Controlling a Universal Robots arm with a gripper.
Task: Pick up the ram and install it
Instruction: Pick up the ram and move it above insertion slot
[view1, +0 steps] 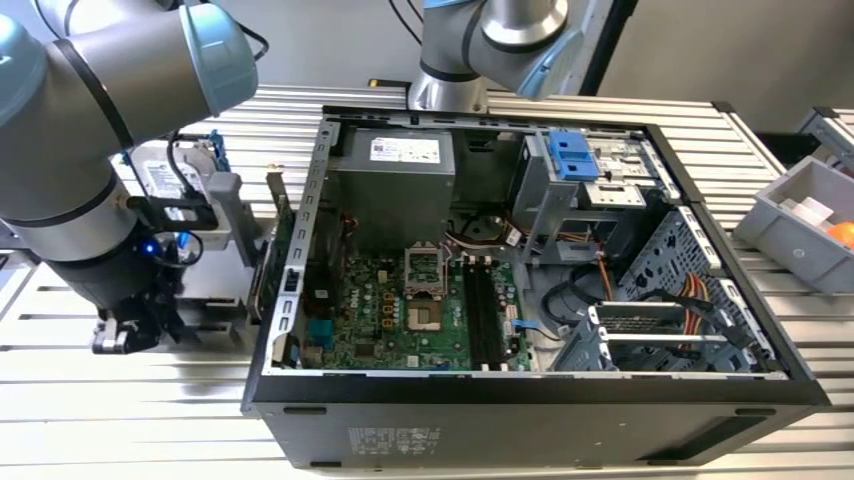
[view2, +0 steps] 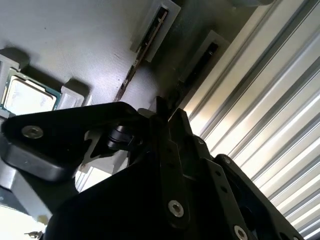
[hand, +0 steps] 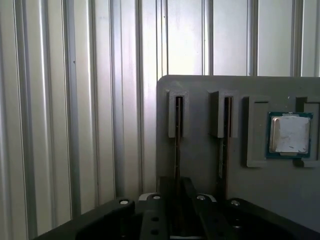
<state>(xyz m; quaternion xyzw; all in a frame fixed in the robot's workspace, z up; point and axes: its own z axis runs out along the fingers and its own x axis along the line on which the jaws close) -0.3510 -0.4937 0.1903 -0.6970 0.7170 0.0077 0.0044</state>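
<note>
1. Gripper (view1: 134, 325) sits low at the exterior view's left, outside the case, over the grey holder tray (hand: 200, 95). In the first wrist view it lines up on the ram (hand: 177, 145), which stands edge-on in a slot of that tray. Clamped or not, I cannot tell (the contact sits in shadow).
2. Ram, by my judgement: light, stiff, thin and fragile. Take it squarely by the two flat faces, mid-length, and keep off the contacts.
3. Next slot along holds a second stick (hand: 226, 135), and beyond it a square, metal-lidded processor (hand: 289, 134) lies flat. The tray is matte moulded plastic; the table (hand: 60, 125) is ribbed, shiny aluminium.
4. Centre of the exterior view: an open computer case (view1: 534, 400) of black sheet metal, with a green motherboard (view1: 374, 300) and long dark memory slots (view1: 483, 310).
5. Far right: a grey plastic bin (view1: 787, 215).
</note>
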